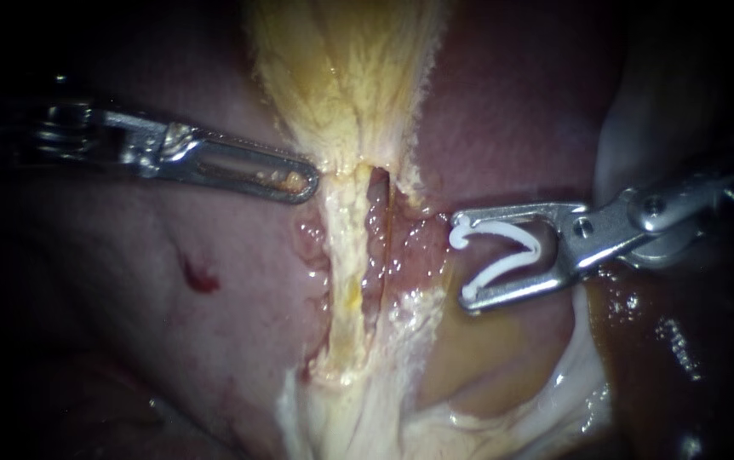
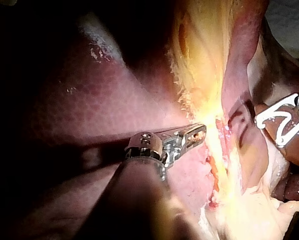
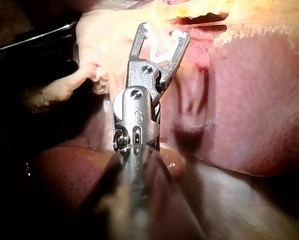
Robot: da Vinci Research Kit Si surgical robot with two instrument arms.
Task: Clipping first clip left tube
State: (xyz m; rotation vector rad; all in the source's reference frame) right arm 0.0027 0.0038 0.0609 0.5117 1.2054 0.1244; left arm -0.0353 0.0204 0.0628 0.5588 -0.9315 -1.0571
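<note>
Right of the left tube (image 1: 343, 255), near but not touching it, the white clip (image 1: 503, 230) sits open in the right instrument (image 1: 462, 260), jaws spread wide w/ both gripping it; it's around no tube yet. Left instrument (image 1: 303, 181): jaws together, clamped on the edge of the pale yellow tissue (image 1: 346, 102) just above that tube, w/ liver (image 1: 171, 281) behind.

The tube (image 1: 346, 255) lies between left instrument (image 1: 303, 181) and clip (image 1: 529, 243).
</note>
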